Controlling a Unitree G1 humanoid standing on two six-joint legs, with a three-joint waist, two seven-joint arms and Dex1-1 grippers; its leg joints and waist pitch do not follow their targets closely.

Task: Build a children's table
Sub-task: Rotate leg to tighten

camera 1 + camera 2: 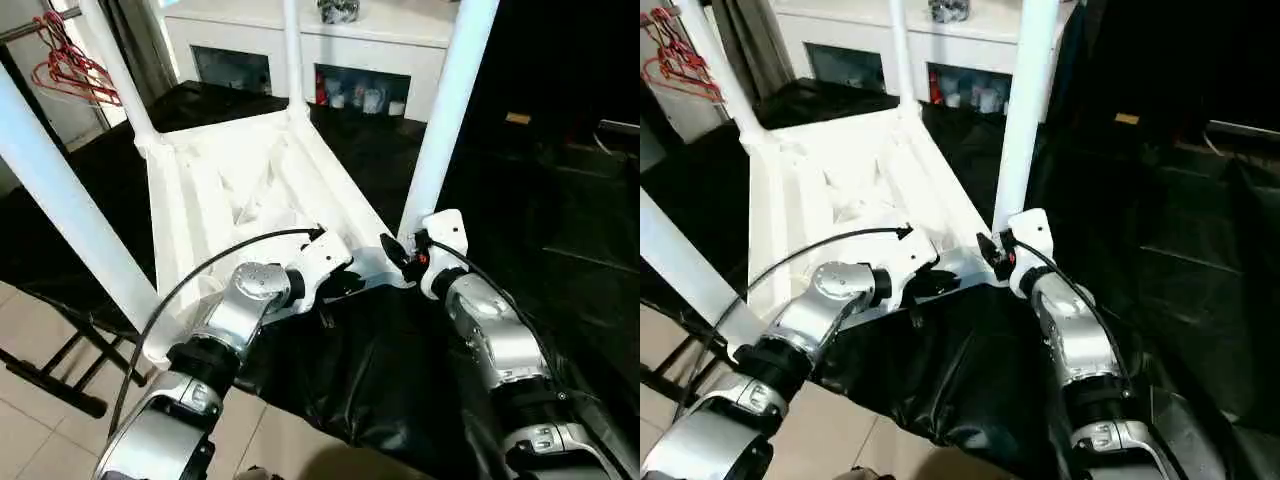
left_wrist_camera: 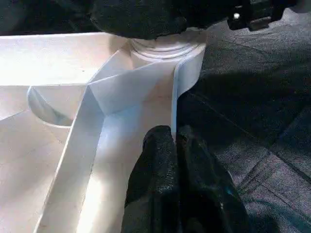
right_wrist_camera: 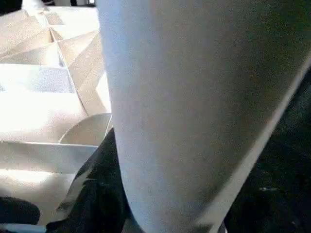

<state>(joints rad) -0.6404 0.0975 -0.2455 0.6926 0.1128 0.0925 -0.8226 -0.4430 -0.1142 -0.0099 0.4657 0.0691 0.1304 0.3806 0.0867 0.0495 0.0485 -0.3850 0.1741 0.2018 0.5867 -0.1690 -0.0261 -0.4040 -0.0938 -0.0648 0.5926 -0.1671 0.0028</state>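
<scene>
children's table, all-white plastic, lies upside down on a black cloth-covered surface (image 1: 560, 230), its rectangular rimmed top (image 1: 190, 230) showing a ribbed underside. four long white tubular legs stand up from the corner sockets: one at the near left (image 1: 60, 200), one at the far left (image 1: 115, 65), one at the far right (image 1: 292, 55) and one at the near right (image 1: 450, 110).

the left gripper (image 2: 176, 141) is closed on the thin near rim of the top, one black finger (image 2: 155, 160) inside the rim and one outside, just beside the near right socket. the right gripper (image 1: 400, 255) sits at the base of the near right leg; in the right wrist view the leg fills the frame with a black finger (image 3: 104, 194) against it, but i cannot tell whether that gripper is clamped or merely resting.

this looks like the seating of the last leg. to do it well, the left gripper should keep the rim pinned so the top does not slide on the cloth, while the right presses the leg straight down along its own axis, not sideways. in the left wrist view the flared end (image 2: 167, 46) appears to sit in the socket; whether it is fully home is unclear.

behind stand a white cabinet with glass doors (image 1: 300, 60) and red hangers (image 1: 70, 65) at the far left.
</scene>
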